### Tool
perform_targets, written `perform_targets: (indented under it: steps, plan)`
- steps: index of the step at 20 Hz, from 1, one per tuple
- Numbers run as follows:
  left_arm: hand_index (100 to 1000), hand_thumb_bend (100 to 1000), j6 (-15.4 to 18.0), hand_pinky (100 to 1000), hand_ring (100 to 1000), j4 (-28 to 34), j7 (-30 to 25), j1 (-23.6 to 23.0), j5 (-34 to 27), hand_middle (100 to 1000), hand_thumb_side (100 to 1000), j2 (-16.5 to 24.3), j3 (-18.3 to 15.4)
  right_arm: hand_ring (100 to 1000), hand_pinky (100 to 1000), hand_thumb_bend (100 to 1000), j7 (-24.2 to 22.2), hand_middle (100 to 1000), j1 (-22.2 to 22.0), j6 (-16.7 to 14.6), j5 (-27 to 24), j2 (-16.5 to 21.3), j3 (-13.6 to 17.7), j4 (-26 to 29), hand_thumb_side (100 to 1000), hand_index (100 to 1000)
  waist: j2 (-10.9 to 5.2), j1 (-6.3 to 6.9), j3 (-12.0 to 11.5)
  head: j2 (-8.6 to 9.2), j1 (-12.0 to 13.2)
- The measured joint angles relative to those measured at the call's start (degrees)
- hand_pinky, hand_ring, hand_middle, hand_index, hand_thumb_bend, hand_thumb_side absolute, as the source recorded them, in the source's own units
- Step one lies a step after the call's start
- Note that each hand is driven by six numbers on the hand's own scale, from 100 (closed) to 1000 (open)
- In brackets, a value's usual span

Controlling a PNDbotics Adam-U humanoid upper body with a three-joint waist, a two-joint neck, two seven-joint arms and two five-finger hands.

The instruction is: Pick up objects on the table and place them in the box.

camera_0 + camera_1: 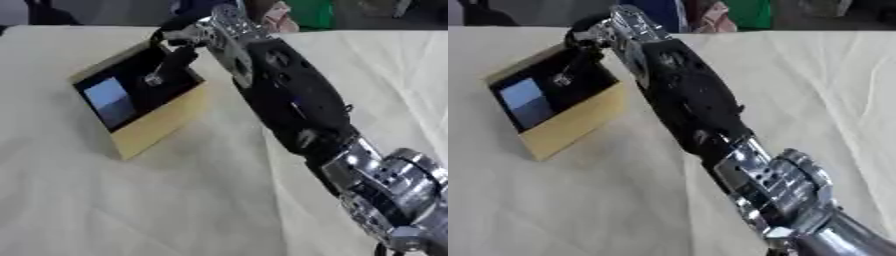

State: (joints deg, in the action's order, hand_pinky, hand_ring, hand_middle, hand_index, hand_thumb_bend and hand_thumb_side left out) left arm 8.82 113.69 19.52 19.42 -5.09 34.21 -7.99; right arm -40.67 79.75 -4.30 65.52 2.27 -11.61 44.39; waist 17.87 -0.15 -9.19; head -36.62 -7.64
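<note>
Box (153,127) walls looked like pale wood or stiff board, flat-sided and square-cornered, with a dark lining inside, and it sat on the far left part of the surface (175,200), which was draped in a cream cloth with soft creases. Inside it, at the near left corner, lay a pale-blue block that read as solid and cube-shaped; its material could not be told for sure. The right hand (171,62) reached from the lower right across the cloth, its black forearm with silver joints filling the middle of both views, and its fingers (156,77) dipped over the open top of the box. Whether those fingers were spread or pinching something could not be told, as they were dark against the dark lining; a small silvery glint showed at their tips. The left hand was not seen. Judging by its look, the box would be rigid and fairly light, liable to slide on the cloth if nudged at the rim, so any object should be released low and clear of the walls.
</note>
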Motion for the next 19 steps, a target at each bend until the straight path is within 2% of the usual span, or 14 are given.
perform_targets:
  steps: [3, 7, 10, 12, 19]
  plan:
    - [868, 100, 0.0, 671, 611, 0.0, 0.0, 0.0, 0.0, 626, 877, 0.0, 0.0, 1000, 1000, 403, 0.4, 1000, 0.0, 0.1, -0.4, 0.0, 0.3, 0.3, 799, 1000, 0.00, 0.00, 0.1, 0.19, 0.1]
    - [868, 100, 0.0, 671, 611, 0.0, 0.0, 0.0, 0.0, 626, 878, 0.0, 0.0, 994, 977, 290, 0.4, 982, 0.0, -0.2, -3.5, 1.6, 0.1, 3.4, 686, 1000, -0.01, 0.00, 0.4, 0.22, 0.6]
    - [867, 100, 0.0, 671, 611, 0.0, 0.1, -0.3, 0.1, 625, 877, 0.0, 0.0, 968, 941, 221, -0.2, 940, -0.2, -0.6, -8.1, 5.2, -0.9, 8.0, 584, 1000, -0.03, -0.02, 0.8, 0.22, 1.3]
    - [867, 100, 0.0, 671, 611, 0.0, 0.2, -0.5, 0.1, 625, 878, 0.0, 0.0, 957, 927, 215, -1.0, 934, -1.0, -0.6, -11.8, 8.2, -1.9, 11.7, 534, 1000, -0.07, -0.03, 1.1, 0.22, 2.0]
    - [867, 100, 0.0, 670, 610, 0.0, 0.6, -1.1, 0.6, 625, 878, 0.0, -0.2, 948, 918, 222, -3.8, 938, -5.6, 1.3, -22.1, 18.2, -4.0, 23.7, 475, 1000, -0.17, 0.08, 2.0, 0.22, 4.2]
